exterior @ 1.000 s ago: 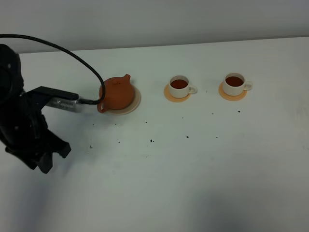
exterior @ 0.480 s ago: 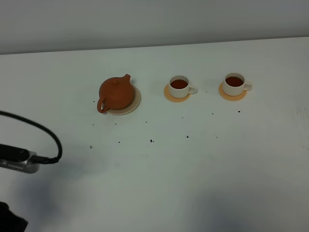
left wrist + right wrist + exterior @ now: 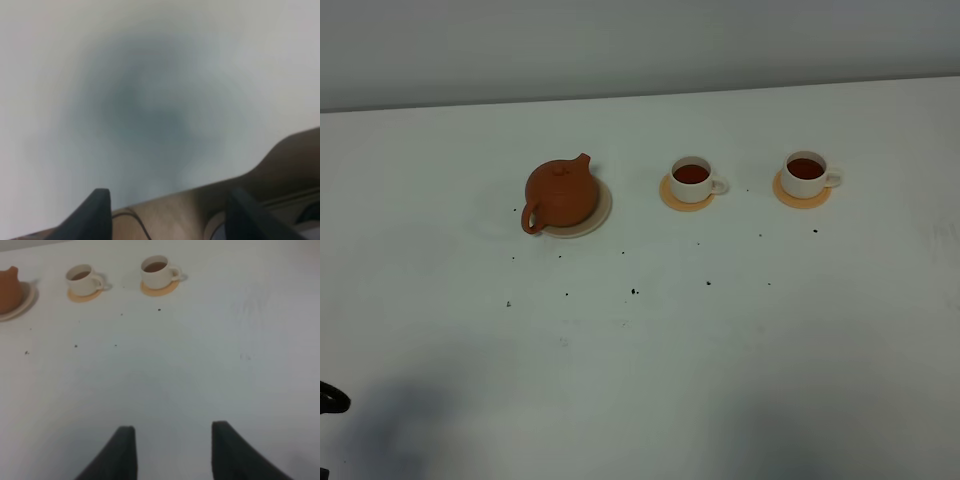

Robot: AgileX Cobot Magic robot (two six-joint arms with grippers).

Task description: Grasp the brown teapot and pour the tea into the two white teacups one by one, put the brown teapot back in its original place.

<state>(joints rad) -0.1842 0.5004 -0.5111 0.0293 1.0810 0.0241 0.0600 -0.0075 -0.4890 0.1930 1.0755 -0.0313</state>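
The brown teapot (image 3: 561,193) sits upright on its cream saucer (image 3: 601,211), lid on, spout toward the far edge of the bench (image 3: 650,360), loop handle toward the near-left corner. Nothing grips it; it stands free, left of centre in the far half.

To its right, apart from it, the first white teacup (image 3: 691,180) stands on an orange coaster (image 3: 670,197) and holds dark reddish-brown tea (image 3: 691,174), handle to the right. Further toward the right edge, the second white teacup (image 3: 805,174) sits on its own orange coaster (image 3: 788,197), also with tea (image 3: 806,168) in it, handle right as well. Both cups look filled well up; neither touches the other or the pot.

Dark specks (image 3: 634,292) lie scattered across the bench in front of the three vessels.

My right hand (image 3: 170,450) hangs over the near part of the bench, its two dark fingers (image 3: 122,452) spread apart with bare white surface between them: open, holding nothing. From there I see both cups and the edge of the pot on its saucer, well away.

My left hand (image 3: 170,215) is off by the near edge; its view is blurred, but the two dark fingertips (image 3: 95,215) stand wide apart with nothing between them, the bench's edge beneath.
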